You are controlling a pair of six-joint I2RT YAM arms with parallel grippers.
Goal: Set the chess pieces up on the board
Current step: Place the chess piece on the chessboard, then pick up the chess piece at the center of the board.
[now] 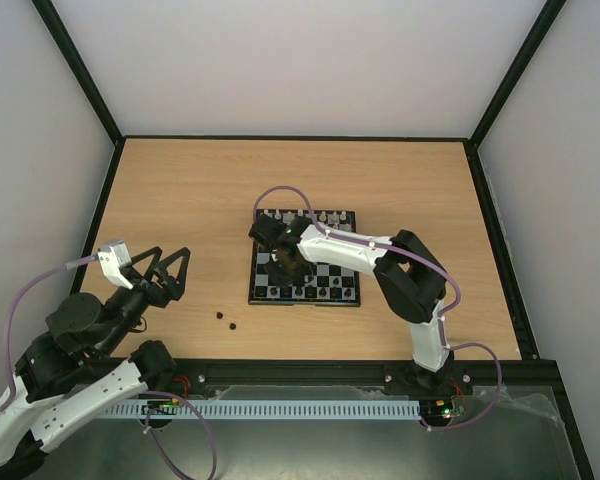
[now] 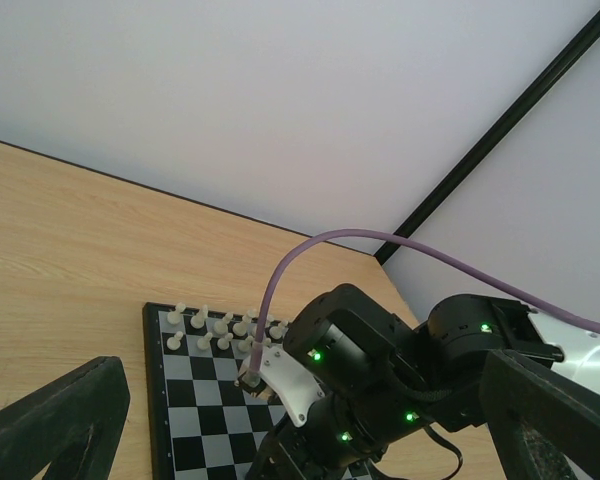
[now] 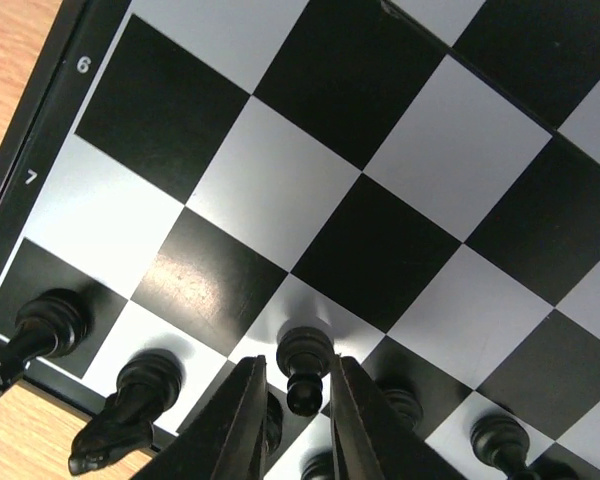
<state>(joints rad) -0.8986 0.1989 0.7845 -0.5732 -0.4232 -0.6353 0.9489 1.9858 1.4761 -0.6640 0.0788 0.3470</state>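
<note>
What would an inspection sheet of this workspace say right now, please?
Surface: wooden table, no marks seen.
Job's things: board lies mid-table; black pieces stand along its near rows; two loose black pieces lie on the table left of it; white pieces stand on the far rows.
Clutter: nothing seen.
Grippers: left gripper open, off the board to its left; right gripper low over the board, fingers either side of a black pawn, contact unclear.
Cables: purple cable arches from the right arm over the board's far edge; another loops off the left arm.
Surroundings: plain pale walls, black frame posts.
</note>
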